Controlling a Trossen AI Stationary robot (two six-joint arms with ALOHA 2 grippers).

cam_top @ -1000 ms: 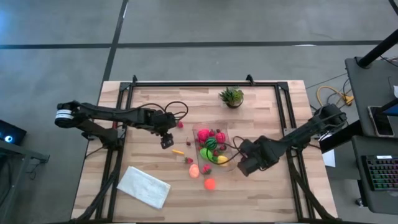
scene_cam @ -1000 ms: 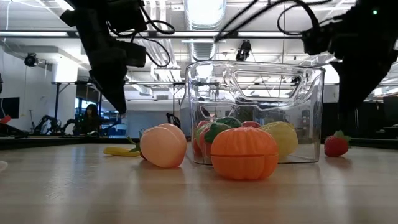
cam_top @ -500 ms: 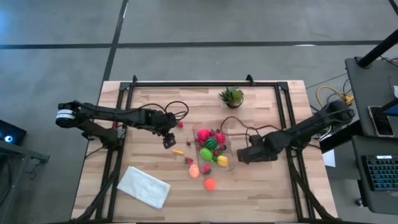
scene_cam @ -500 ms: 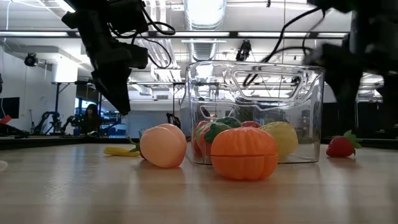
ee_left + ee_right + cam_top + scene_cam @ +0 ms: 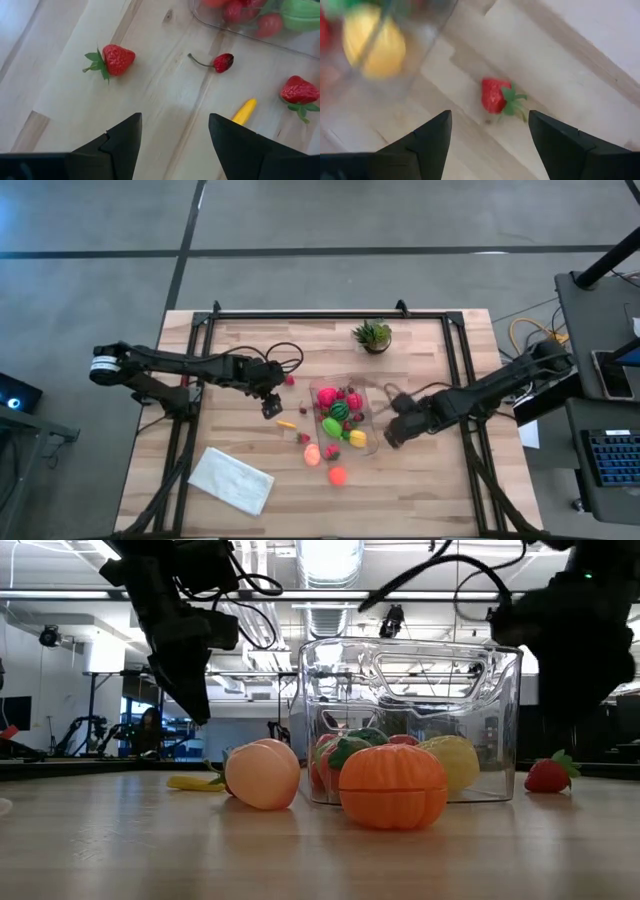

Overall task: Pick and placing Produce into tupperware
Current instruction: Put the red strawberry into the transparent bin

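Note:
The clear tupperware (image 5: 340,418) stands mid-table, holding pink, striped green, lime and yellow produce (image 5: 338,412). Outside it lie a peach (image 5: 262,772), an orange piece (image 5: 392,785), a small yellow piece (image 5: 243,111), a cherry (image 5: 222,62) and strawberries (image 5: 117,59). My left gripper (image 5: 175,142) hangs open above the table left of the tupperware, over bare wood between those pieces. My right gripper (image 5: 490,137) is open at the tupperware's right side, above a strawberry (image 5: 495,95) lying on the wood.
A potted plant (image 5: 372,335) stands at the far edge and a white folded cloth (image 5: 230,478) lies near the front left. Black frame rails (image 5: 190,420) run along both sides of the table. Bare wood shows to the right of the tupperware.
My right gripper has moved a little toward the far edge along the tupperware's right side and has turned about its wrist. The strawberry right of the tupperware has shifted and turned a little; the other produce and the tupperware lie where they were.

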